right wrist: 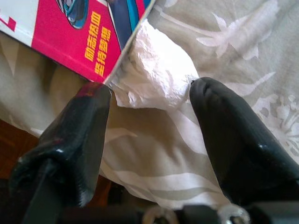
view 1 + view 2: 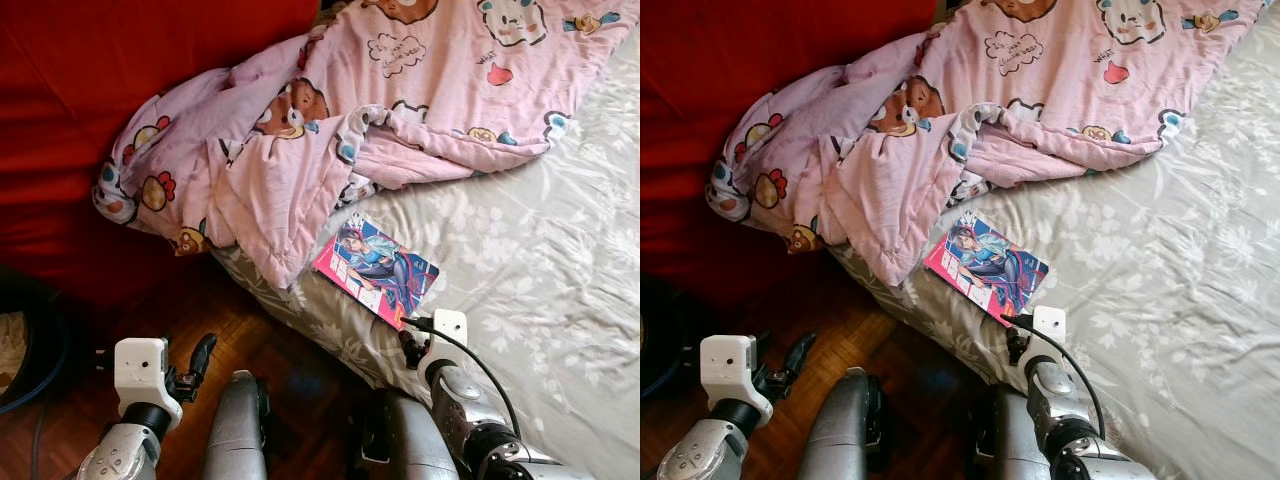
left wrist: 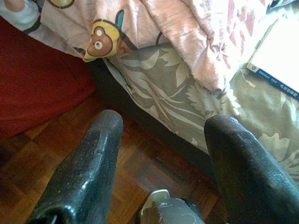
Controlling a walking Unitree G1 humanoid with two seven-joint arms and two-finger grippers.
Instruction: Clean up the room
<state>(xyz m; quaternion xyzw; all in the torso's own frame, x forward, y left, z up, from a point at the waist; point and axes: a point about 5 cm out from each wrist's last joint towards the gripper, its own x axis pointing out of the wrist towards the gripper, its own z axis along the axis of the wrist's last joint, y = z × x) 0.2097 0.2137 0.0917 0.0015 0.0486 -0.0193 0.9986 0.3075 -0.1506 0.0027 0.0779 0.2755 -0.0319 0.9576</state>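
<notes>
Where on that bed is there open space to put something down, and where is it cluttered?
The grey flowered sheet lies bare right of the book and below the pink blanket. It is crowded at the bed's near edge: the blanket's corner reaches the book, a crumpled tissue sits against it, and the right gripper straddles that tissue.

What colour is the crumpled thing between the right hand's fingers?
White: a crumpled tissue tucked beside the book on the bed sheet. Right wrist view shows it best.
</notes>
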